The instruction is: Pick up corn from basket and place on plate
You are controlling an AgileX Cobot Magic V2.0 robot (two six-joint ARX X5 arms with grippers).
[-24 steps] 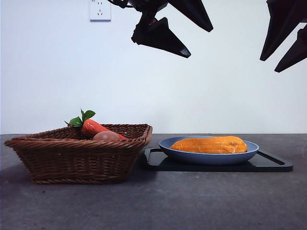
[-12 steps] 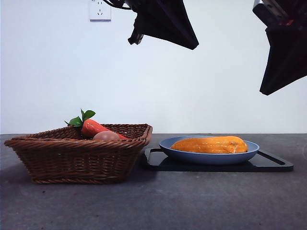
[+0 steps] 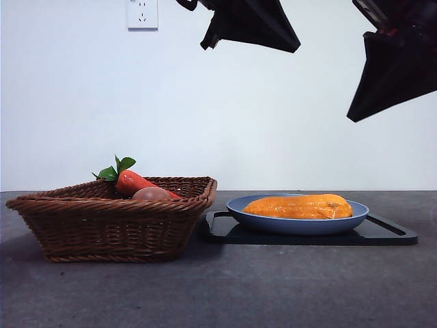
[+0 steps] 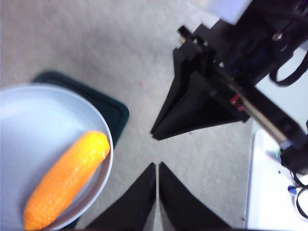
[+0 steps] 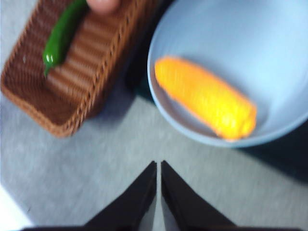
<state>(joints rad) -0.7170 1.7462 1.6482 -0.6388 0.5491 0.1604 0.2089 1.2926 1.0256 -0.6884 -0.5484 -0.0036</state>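
Dark grey tabletop under a plain white wall with a socket fills the front view. On it the wide matte light-blue round plate [image 3: 298,217] sits in a flat black rectangular tray [image 3: 382,234], and the long, bumpy orange-yellow corn [image 3: 298,206] lies lengthwise in the plate. Just beside the plate stands the shallow brown woven wicker basket [image 3: 113,219], holding a red-orange carrot with green leaves [image 3: 131,182] and a round tan-pink egg [image 3: 151,194]. Two dark grippers hang high above the plate, well clear of it.

From the left wrist, the left gripper [image 4: 157,166] has its jaws pressed together, holding nothing; the corn [image 4: 67,180] rests near the plate's edge [image 4: 107,144].

From the right wrist, the right gripper [image 5: 158,164] is likewise closed and empty, with the corn [image 5: 206,97] in the plate [image 5: 269,43] and a green pepper [image 5: 61,37] in the basket [image 5: 96,91].

The placing looks done; the step in hand is probably retreat, best made straight up and away from the plate, so nothing nudges the corn.
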